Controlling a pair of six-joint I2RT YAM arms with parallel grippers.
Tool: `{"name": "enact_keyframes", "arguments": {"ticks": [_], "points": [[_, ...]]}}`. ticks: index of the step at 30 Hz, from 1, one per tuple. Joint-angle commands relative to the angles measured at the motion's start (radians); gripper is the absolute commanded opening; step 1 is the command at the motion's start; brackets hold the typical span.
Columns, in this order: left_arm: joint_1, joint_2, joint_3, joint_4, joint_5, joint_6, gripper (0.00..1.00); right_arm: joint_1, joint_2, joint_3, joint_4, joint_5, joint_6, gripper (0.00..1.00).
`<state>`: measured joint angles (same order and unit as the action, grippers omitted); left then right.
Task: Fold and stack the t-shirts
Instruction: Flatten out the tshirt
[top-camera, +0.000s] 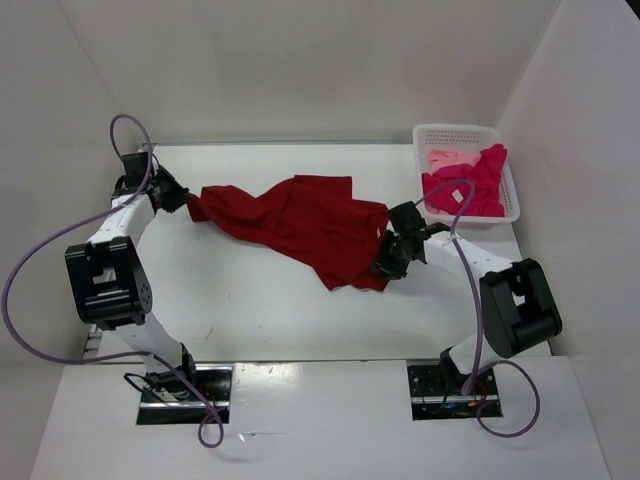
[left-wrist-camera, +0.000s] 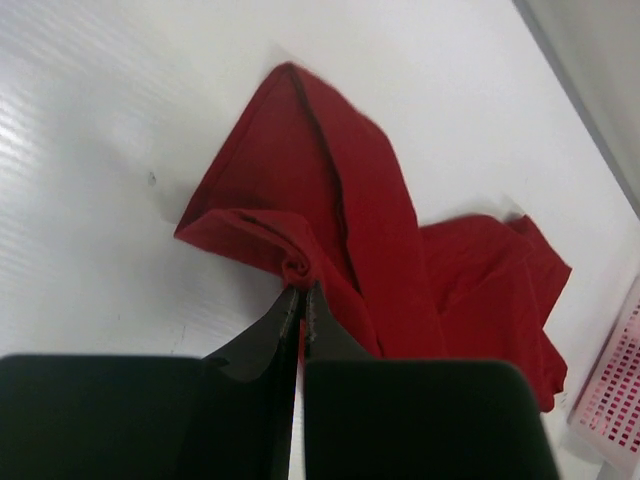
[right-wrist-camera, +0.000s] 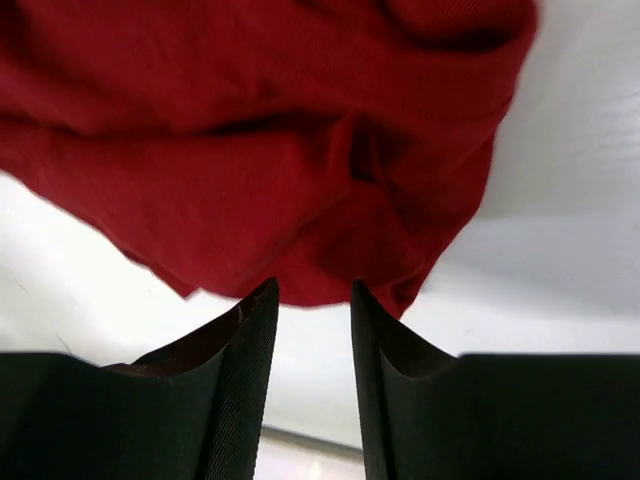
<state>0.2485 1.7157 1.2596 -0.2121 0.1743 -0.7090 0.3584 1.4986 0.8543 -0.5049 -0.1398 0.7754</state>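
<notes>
A dark red t-shirt (top-camera: 300, 225) lies crumpled and stretched across the middle of the table. My left gripper (top-camera: 186, 204) is shut on the shirt's left end; in the left wrist view the jaws (left-wrist-camera: 302, 290) pinch a bunched fold of the red cloth (left-wrist-camera: 340, 200). My right gripper (top-camera: 385, 262) is open at the shirt's right edge; in the right wrist view its jaws (right-wrist-camera: 314, 290) stand apart with the red cloth's edge (right-wrist-camera: 300, 170) just past the tips, not gripped. Magenta-pink (top-camera: 470, 185) and pale pink (top-camera: 450, 157) t-shirts lie in the basket.
A white perforated plastic basket (top-camera: 462, 131) stands at the back right of the table, also at the right edge of the left wrist view (left-wrist-camera: 612, 400). White walls enclose the table on three sides.
</notes>
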Motion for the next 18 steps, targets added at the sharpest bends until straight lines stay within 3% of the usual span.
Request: {"name": "enact_keyframes", "arguments": {"ticks": [1,10,15,18], "points": [[-0.006,-0.079,-0.08,0.051,0.02,0.006,0.03,-0.056,-0.029,-0.004,0.082,0.089,0.047,0.42],[-0.025,-0.093,-0.101,0.051,0.044,0.006,0.03,-0.076,-0.049,-0.036,0.078,0.134,0.047,0.42],[-0.026,-0.093,-0.101,0.051,0.045,0.006,0.03,-0.085,-0.027,-0.056,0.089,0.081,0.027,0.32],[-0.026,-0.093,-0.101,0.06,0.045,0.006,0.03,-0.076,-0.056,-0.076,0.089,0.088,0.036,0.33]]}}
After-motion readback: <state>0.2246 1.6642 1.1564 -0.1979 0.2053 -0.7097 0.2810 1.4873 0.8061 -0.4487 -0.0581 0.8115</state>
